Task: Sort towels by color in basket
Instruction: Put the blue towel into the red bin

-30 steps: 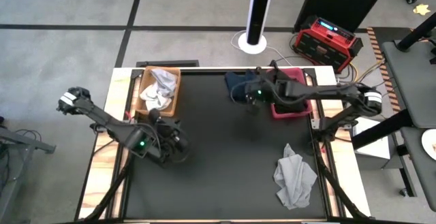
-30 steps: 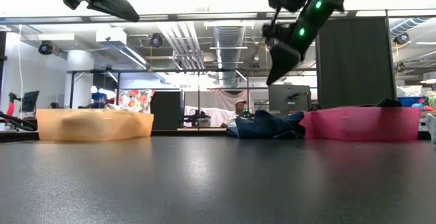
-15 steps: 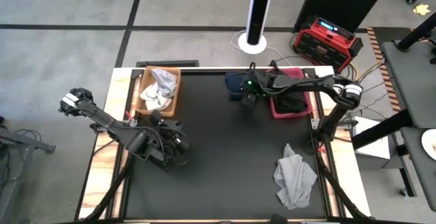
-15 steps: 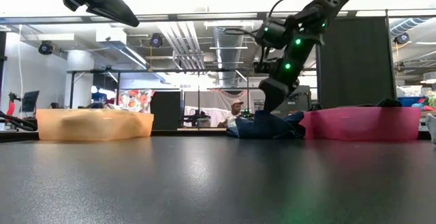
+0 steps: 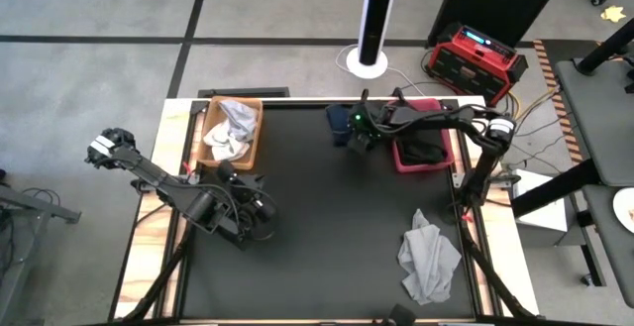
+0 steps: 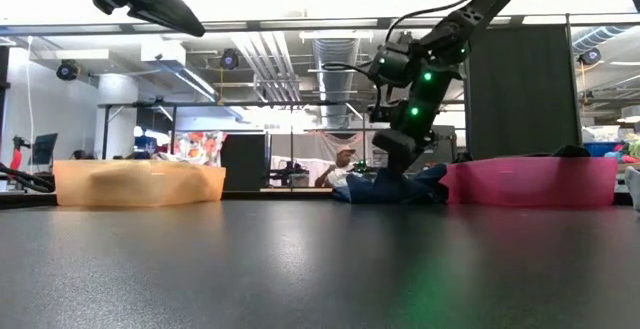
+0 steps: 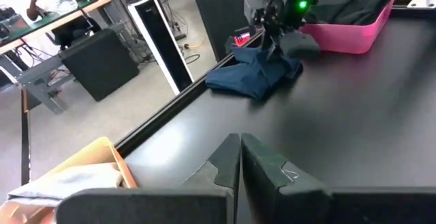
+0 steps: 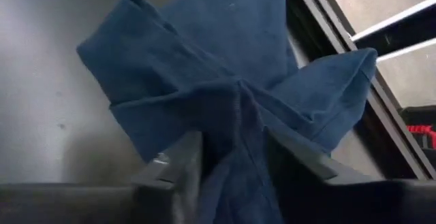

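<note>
A navy blue towel (image 5: 342, 120) lies crumpled on the table at its far edge, between the two baskets. My right gripper (image 5: 360, 140) is down on it, shut on a ridge of its cloth (image 8: 238, 115). The low view shows the gripper (image 6: 390, 167) tipped onto the towel (image 6: 400, 185). A light grey towel (image 5: 428, 257) lies flat near the table's right near corner. My left gripper (image 7: 240, 159) is shut and holds nothing, waiting over the table's left near part (image 5: 260, 212). My right gripper pinches a raised fold (image 8: 240, 125) of the navy towel between its two fingers (image 8: 178, 164). It comes from above, slanting down. Creases run out from the pinch. The rest of the towel (image 8: 204, 54) lies on the table.
A tan basket (image 5: 254, 140) at the far left holds white and light grey cloth (image 5: 228, 133). A pink basket (image 5: 401, 158) at the far right holds black cloth (image 5: 424, 148). The dark tabletop (image 5: 327, 237) is bare in the middle. A person sits in the room beyond (image 6: 340, 161).
My right gripper has come down and moved a little toward the table's far left, from above the navy towel onto it. The left arm has kept still. The towels lie where they were.
</note>
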`<action>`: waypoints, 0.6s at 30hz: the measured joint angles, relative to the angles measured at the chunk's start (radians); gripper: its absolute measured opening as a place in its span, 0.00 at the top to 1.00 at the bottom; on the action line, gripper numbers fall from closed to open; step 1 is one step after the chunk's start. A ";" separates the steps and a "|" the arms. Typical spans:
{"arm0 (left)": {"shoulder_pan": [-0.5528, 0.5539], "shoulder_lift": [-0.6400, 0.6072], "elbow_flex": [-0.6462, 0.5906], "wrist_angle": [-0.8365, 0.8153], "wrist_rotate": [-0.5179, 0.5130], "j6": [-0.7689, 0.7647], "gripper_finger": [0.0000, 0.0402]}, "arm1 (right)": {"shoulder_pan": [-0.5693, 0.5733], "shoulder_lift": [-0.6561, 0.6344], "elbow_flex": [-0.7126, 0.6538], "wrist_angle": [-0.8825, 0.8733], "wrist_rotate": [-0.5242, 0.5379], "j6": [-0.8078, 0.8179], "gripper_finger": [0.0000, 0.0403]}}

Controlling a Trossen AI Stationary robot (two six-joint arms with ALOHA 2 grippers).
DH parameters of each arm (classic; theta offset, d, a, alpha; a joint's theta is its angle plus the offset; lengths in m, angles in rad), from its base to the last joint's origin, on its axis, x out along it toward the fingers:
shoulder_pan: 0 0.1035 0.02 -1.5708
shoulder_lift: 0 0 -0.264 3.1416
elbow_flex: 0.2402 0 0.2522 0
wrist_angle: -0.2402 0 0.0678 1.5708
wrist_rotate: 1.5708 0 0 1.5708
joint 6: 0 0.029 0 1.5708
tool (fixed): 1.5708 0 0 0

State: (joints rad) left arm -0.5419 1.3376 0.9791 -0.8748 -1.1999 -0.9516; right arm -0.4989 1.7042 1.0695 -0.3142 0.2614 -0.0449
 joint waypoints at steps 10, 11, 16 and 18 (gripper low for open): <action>0.001 0.022 0.000 0.018 -0.022 -0.001 1.00 | 0.029 -0.098 0.000 -0.031 -0.060 -0.018 0.98; 0.001 0.027 0.000 0.022 -0.023 -0.001 1.00 | 0.038 -0.118 0.000 -0.038 -0.060 -0.018 0.98; 0.002 0.056 0.000 0.051 -0.023 -0.001 1.00 | 0.101 -0.230 -0.001 -0.055 -0.059 -0.015 0.98; 0.003 0.067 0.000 0.073 -0.030 -0.001 1.00 | 0.139 -0.276 -0.003 -0.055 -0.060 -0.015 0.98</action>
State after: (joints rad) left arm -0.5385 1.4044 0.9791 -0.8019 -1.2298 -0.9530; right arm -0.3595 1.4281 1.0668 -0.3687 0.2016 -0.0597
